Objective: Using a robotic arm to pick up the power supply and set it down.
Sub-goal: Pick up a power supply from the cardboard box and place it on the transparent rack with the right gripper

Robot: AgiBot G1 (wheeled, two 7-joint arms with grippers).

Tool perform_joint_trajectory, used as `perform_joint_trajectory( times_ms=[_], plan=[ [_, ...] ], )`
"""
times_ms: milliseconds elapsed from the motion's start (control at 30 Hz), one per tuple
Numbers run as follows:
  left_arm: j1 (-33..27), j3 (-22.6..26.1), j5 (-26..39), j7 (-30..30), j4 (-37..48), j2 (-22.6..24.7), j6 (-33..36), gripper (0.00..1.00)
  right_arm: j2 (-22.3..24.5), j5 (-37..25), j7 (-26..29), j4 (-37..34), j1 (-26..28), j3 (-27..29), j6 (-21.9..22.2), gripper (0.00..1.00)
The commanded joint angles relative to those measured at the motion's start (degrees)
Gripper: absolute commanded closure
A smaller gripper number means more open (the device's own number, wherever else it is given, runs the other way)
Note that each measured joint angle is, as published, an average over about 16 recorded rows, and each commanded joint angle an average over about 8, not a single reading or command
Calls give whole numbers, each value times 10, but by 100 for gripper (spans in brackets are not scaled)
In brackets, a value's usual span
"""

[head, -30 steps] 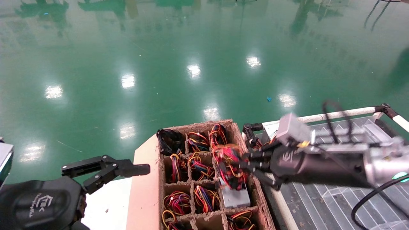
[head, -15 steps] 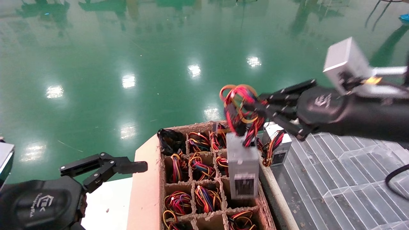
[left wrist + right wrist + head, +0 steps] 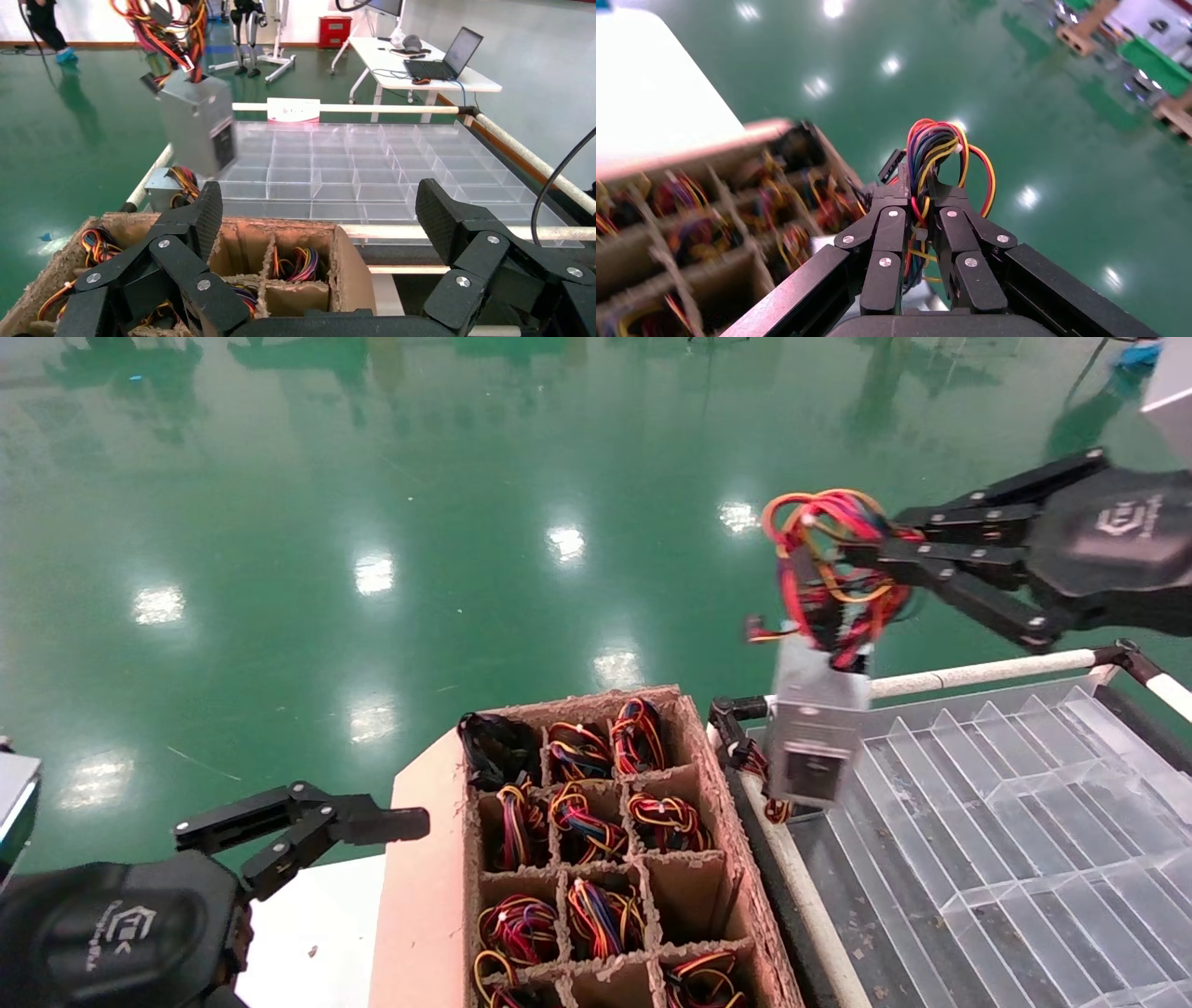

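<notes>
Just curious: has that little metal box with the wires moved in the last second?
Yes. The metal box rose out of the cardboard crate and swung right, over the clear tray.

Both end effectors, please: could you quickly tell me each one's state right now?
Left end effector: open, holding nothing.
Right end effector: closed on the wire bundle of the power supply, which hangs below.

The power supply (image 3: 818,747) hangs by its wire bundle (image 3: 833,570) from the right gripper (image 3: 861,561), in the air over the far-left corner of the clear divider tray (image 3: 1015,822). Left of that tray sits the compartmented cardboard box (image 3: 596,840) holding more wire bundles. The left gripper (image 3: 372,826) waits low, left of the box.
</notes>
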Motion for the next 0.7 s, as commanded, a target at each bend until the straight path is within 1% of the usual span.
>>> perform_joint_trajectory(
  times_ms=[33, 167, 367, 700],
  plan=[
    [0, 0, 0, 0, 0, 0, 0, 0, 9, -18, 4, 1, 15, -4, -9, 100],
    [0, 0, 0, 0, 0, 0, 0, 0, 17, -54, 9, 1, 22, -20, -25, 100],
    [0, 0, 0, 0, 0, 0, 0, 0, 21, -104, 4, -3, 17, -47, -43, 100],
    [0, 0, 0, 0, 0, 0, 0, 0, 10, -141, -34, -23, 5, -69, -45, 100]
  ],
)
